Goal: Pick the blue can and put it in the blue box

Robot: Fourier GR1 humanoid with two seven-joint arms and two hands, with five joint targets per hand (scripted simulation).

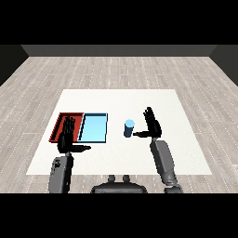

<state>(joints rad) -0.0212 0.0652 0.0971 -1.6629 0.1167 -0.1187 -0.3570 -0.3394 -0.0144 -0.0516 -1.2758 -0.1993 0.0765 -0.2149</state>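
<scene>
Small light-blue cylindrical can (128,128) stands upright on the white table (186,158), just right of frame centre. Long axis vertical, so a side-on wrap suits it.

Right black hand (151,124) is immediately right of the can in frame, fingers straight and pointing up-frame, thumb stuck out left toward the can's base. Hand spread wide, holding nothing. Thumb tip looks just short of the can or barely at it; can't tell if there's contact.

Left black hand (66,138) is at lower left of frame, over the near edge of the shallow red tray (59,122). Fingers straight, thumb out to the right, nothing held. Well apart from the can, with the shallow light-blue tray (94,127) between them.

Key relation: can lies directly left of the right palm, in the gap between thumb and fingers. Right hand is clearly the nearer one. My read: next is a short shift left, then curl round the can. Not picked yet. The blue tray sits just left of the can, so the carry should be short, leftward in frame.
</scene>
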